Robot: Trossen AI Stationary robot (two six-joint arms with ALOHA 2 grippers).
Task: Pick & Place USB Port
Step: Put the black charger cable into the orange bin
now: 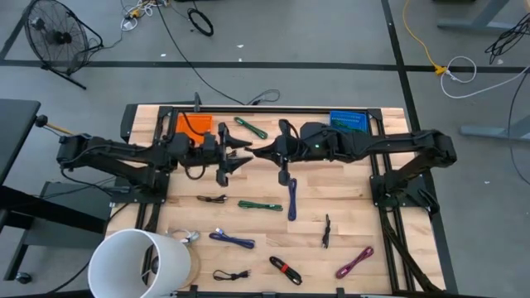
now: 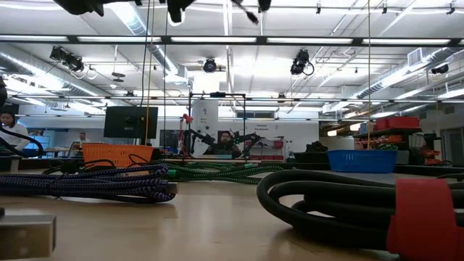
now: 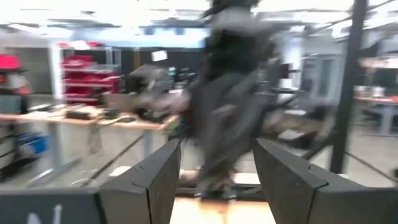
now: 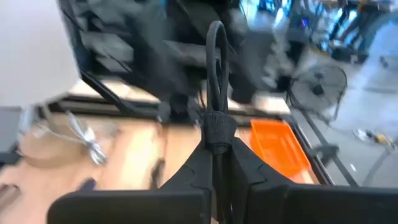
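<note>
Gripping black cable [image 4: 216,68] (looped), right claw [image 4: 217,149], left claw [image 3: 214,180] agape

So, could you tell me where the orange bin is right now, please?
In the high view the orange bin sits at the table's far edge on the left side, just behind the left arm's open end effector, opposite the blue bin.

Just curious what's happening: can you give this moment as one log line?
right end effector: shut on black cable, lifted | left end effector: open, empty | orange bin: rear left
</note>
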